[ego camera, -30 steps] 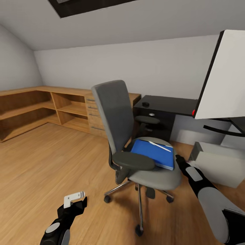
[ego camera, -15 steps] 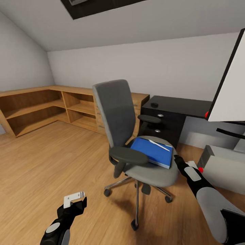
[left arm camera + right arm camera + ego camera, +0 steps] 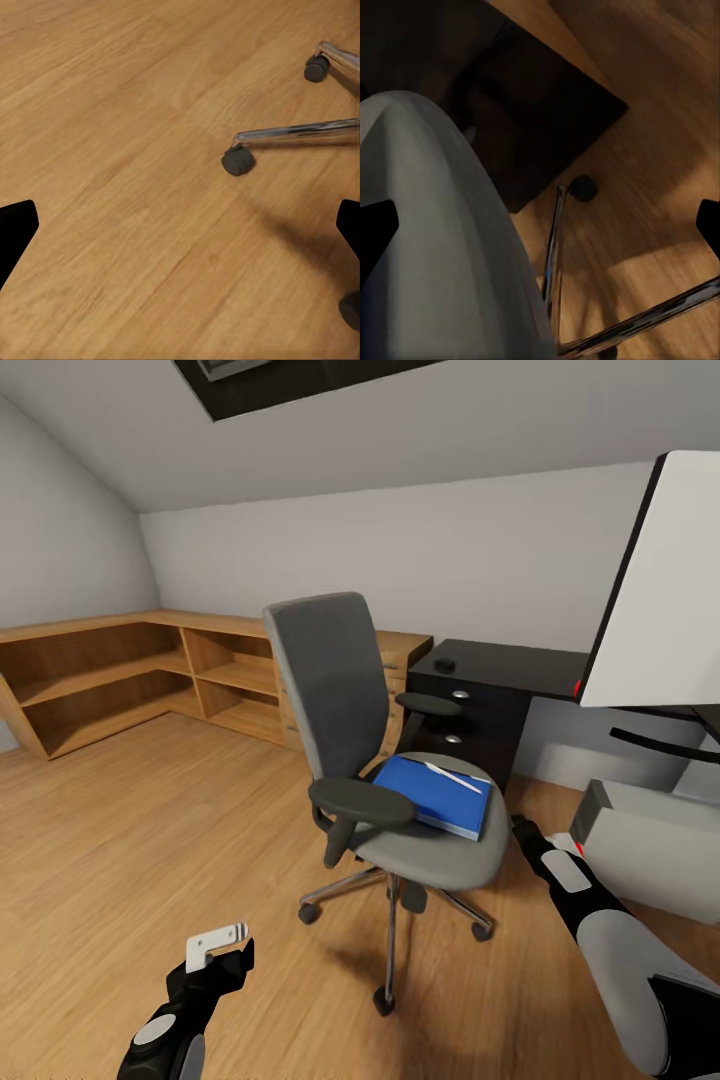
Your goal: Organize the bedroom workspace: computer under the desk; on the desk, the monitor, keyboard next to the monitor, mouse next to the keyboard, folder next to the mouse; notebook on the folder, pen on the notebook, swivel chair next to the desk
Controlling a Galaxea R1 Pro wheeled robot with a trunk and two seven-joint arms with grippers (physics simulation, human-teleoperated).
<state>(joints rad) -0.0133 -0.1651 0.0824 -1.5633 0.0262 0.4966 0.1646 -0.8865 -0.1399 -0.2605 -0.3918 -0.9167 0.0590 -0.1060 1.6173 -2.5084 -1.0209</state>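
At the left we are seeing wooden shelves (image 3: 110, 685) running along the wall, and low in the head view our left gripper (image 3: 222, 950) is hanging over bare floor (image 3: 130, 840); its wrist camera is showing both fingertips (image 3: 16, 229) far apart at the frame edges, so its jaws are standing open around nothing, with a chair caster (image 3: 238, 161) on the floor ahead. Moving right, the chair (image 3: 345, 690) is standing in the middle of the room with its backrest toward the shelves side and its seat facing the desk side. The blue folder (image 3: 435, 795) is lying flat on the seat, its long axis running from the backrest out toward the seat's front right edge. On top of it a thin white pen (image 3: 452, 777) is lying along the same line, one end pointing toward the backrest and the other toward our right arm. Just beyond the chair, the black desk (image 3: 510, 670) is standing against the wall with a small dark mouse (image 3: 445, 664) on its near corner. Our right gripper (image 3: 525, 830) is reaching just beside the seat's right edge; its camera is looking down past the grey seat's edge, with its fingertips (image 3: 375, 229) spread wide and holding nothing. Farther right, the white monitor (image 3: 660, 590) is leaning at a tilt, and a grey computer (image 3: 650, 850) is lying on the floor.
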